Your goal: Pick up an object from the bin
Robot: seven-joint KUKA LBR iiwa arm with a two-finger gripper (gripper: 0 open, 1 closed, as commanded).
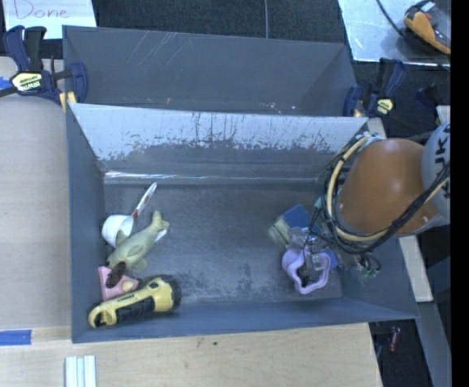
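My gripper (314, 247) is low in the bin's right front corner, under the arm's orange cover. Directly below it lies a pale purple, ring-like plastic thing (296, 264), partly covered by the gripper. Just left of the gripper lie a small blue block (294, 215) and a dull olive piece (280, 231), touching each other. How the gripper stands on the purple thing is hidden.
In the left front corner lie a yellow and black handled tool (135, 301), an olive toy fish (140, 244), a white cup-like piece (114, 230), a pink bit (108, 279) and a thin white and red stick (145, 201). The arm and cables crowd the right wall.
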